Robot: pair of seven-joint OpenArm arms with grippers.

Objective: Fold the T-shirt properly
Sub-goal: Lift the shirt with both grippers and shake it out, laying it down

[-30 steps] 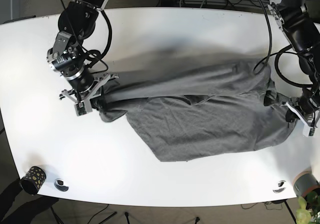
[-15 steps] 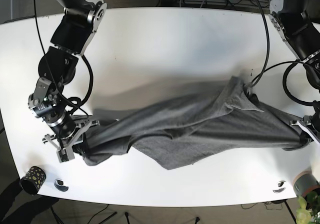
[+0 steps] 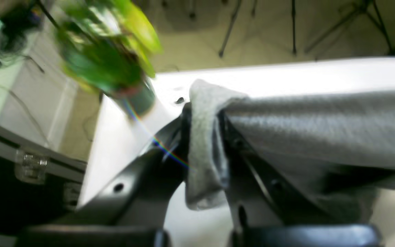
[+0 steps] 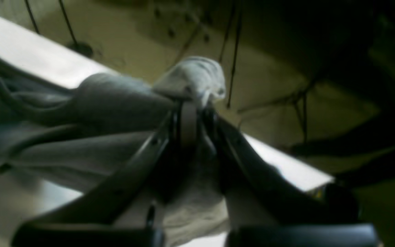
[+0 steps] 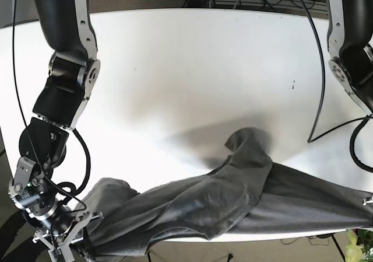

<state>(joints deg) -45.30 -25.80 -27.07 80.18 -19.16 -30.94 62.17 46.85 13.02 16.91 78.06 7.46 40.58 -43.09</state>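
I see both jaws clamped on the T-shirt [image 5: 233, 198], stretched along the bench's [image 5: 192, 69] near edge: right gripper [image 4: 192, 103] pinching one bunched end, left gripper [image 3: 202, 137] the other, cut off in the base view.

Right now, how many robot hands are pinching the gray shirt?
2. The right gripper pinches one end of the T-shirt at the near left table edge; the left gripper pinches the other end at the near right, mostly outside the base view.
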